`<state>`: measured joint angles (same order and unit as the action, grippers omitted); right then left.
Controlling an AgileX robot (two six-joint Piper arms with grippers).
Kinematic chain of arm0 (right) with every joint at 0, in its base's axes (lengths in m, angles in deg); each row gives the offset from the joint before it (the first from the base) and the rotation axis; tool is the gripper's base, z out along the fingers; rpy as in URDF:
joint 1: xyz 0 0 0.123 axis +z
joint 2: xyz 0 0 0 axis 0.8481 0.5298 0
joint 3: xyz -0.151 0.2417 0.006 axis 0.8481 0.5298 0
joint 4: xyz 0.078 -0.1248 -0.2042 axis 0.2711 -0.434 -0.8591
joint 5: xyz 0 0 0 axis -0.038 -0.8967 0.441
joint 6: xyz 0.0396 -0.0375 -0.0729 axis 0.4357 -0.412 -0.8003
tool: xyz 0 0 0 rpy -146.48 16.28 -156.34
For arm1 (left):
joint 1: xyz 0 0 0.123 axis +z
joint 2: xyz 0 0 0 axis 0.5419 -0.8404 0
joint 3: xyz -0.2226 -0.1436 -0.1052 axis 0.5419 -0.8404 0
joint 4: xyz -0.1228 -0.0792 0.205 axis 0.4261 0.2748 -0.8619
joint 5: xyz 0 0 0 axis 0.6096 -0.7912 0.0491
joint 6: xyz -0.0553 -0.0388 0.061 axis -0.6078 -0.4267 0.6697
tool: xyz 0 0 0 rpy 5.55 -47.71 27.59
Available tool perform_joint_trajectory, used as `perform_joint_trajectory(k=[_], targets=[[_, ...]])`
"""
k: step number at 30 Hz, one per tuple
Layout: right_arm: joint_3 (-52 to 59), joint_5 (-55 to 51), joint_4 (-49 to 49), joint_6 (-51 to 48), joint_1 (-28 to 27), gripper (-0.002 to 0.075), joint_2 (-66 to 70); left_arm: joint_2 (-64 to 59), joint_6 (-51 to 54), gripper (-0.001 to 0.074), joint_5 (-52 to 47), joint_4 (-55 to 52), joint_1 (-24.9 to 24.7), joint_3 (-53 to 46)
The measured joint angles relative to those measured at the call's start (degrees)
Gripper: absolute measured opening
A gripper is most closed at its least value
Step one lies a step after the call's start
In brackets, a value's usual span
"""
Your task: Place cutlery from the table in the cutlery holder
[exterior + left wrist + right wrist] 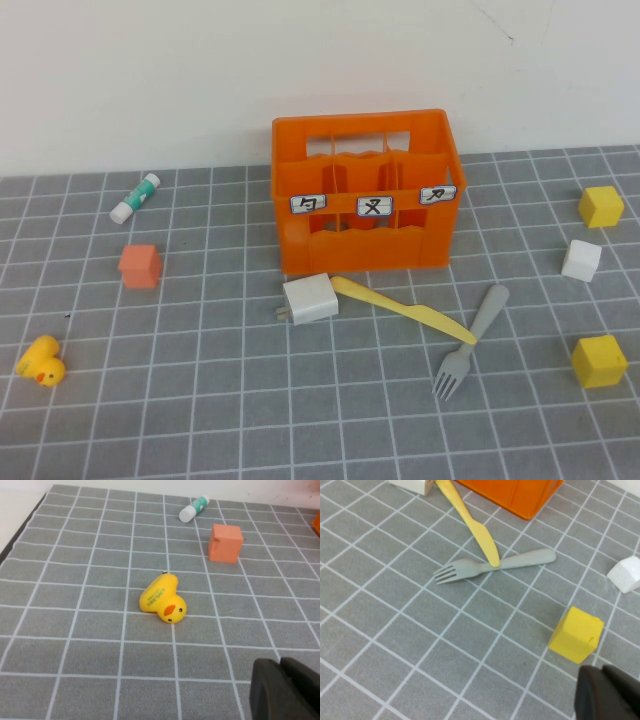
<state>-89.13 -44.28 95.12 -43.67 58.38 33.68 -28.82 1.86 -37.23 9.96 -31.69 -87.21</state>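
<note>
Cutlery lies loose on the table in front of the orange cutlery holder.
The yellow knife rests its tip on the grey fork. The left gripper and the right gripper each show only a dark edge; their jaws are closed.

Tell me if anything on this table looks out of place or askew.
The yellow duck lies tipped on its side near the left gripper. The knife rests with its tip across the fork, its other end by the white charger, both outside the orange crate. The right gripper hovers nearby.
</note>
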Motion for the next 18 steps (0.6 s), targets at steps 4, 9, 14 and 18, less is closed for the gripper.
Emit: perform_joint_trajectory(k=[4, 9, 14, 18], targets=[[0.0, 0.0, 0.0, 0.0, 0.0, -0.0003, 0.0, 0.0, 3.0, 0.0, 0.0, 0.2, 0.0, 0.0], [0.0, 0.0, 0.0, 0.0, 0.0, -0.0003, 0.0, 0.0, 3.6, 0.0, 0.0, 0.5, 0.0, 0.0], [0.0, 0.0, 0.0, 0.0, 0.0, -0.0003, 0.0, 0.0, 0.2, 0.0, 0.0, 0.9, 0.0, 0.0], [0.0, 0.0, 0.0, 0.0, 0.0, -0.0003, 0.0, 0.0, -0.6, 0.0, 0.0, 0.9, 0.0, 0.0]])
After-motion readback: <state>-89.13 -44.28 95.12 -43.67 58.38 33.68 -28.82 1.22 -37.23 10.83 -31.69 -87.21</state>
